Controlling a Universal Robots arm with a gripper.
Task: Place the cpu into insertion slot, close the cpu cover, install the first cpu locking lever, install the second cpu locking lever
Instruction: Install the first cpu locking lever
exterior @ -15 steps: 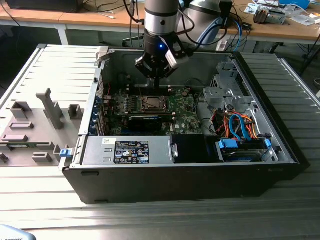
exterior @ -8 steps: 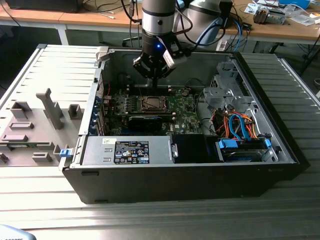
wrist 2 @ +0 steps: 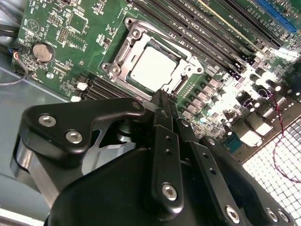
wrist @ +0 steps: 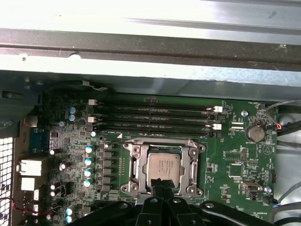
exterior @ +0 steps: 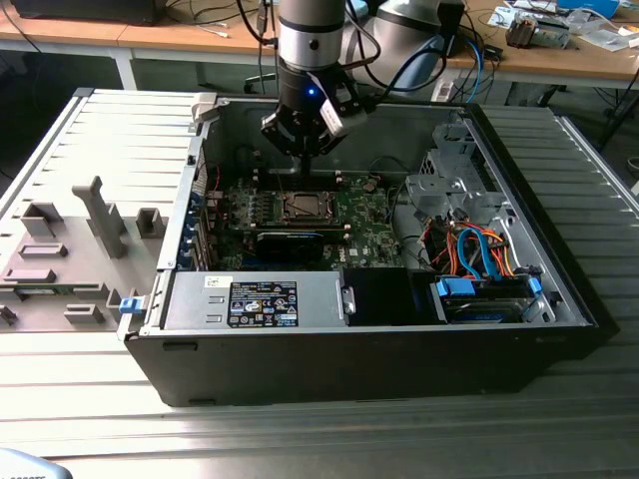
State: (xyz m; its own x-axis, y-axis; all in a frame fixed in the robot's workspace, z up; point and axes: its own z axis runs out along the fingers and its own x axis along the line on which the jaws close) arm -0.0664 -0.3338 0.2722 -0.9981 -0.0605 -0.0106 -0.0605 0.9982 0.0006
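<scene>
At the exterior view's left, a grey moulded tray [exterior: 60, 249] with upright pegs is set on the ribbed metal desk [exterior: 300, 439], beside an opened black computer case [exterior: 349, 369]. Along the case's near wall a grey power-supply box [exterior: 195, 299] is seen, carrying a black label [exterior: 263, 303] with white print and symbols too small to be made out. Behind it the green circuit board [exterior: 364, 215] is laid flat, with a long black expansion card [exterior: 290, 242] near the insertion slot [exterior: 286, 197]. The cpu [exterior: 303, 207] is seated in that slot, and in both wrist views its silver top [wrist: 163, 165] [wrist 2: 153, 66] is framed by the cpu cover [wrist: 194, 155] [wrist 2: 127, 44], which is lowered flat around it; faint markings on the chip cannot be read. Whether the locking levers are latched cannot be told. The gripper [exterior: 305, 150] is held directly above the slot, its fingers brought together with nothing between them [wrist: 160, 189] [wrist 2: 162, 96]. A round coin battery [wrist: 256, 133] is mounted well apart from the slot. At the exterior view's right, blue and orange cables [exterior: 479, 254] are bundled by the drive cage.
</scene>
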